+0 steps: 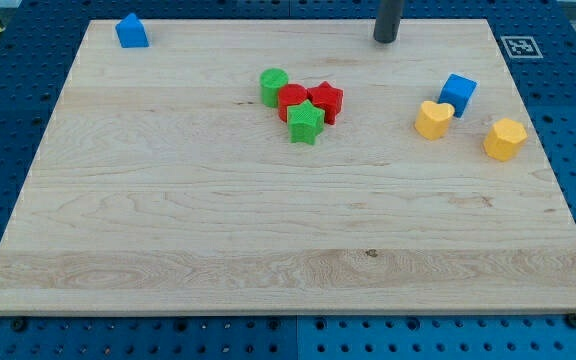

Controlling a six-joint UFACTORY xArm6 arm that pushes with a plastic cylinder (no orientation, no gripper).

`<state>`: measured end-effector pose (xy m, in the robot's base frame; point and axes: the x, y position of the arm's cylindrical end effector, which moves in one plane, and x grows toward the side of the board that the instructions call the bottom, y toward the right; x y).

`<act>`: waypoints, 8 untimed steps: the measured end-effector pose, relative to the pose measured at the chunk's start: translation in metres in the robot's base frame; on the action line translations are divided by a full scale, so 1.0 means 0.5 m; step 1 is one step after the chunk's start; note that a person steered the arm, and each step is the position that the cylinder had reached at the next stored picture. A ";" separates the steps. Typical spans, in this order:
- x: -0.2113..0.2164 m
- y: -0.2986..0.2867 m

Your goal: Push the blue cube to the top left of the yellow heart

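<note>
The blue cube (458, 94) sits on the wooden board at the view's right, touching the upper right side of the yellow heart (433, 119). My tip (385, 39) rests near the board's top edge, up and to the left of both, well apart from them.
A yellow hexagonal block (505, 138) lies right of the heart. A green cylinder (274, 86), a red cylinder (291, 101), a red star (325, 102) and a green star (305, 122) cluster at the board's centre. Another blue block (131, 31) sits at the top left corner. The board (268, 230) has blue pegboard around it.
</note>
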<state>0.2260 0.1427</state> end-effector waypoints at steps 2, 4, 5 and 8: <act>0.044 0.154; 0.159 0.239; 0.173 0.267; 0.300 0.258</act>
<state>0.3761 0.2717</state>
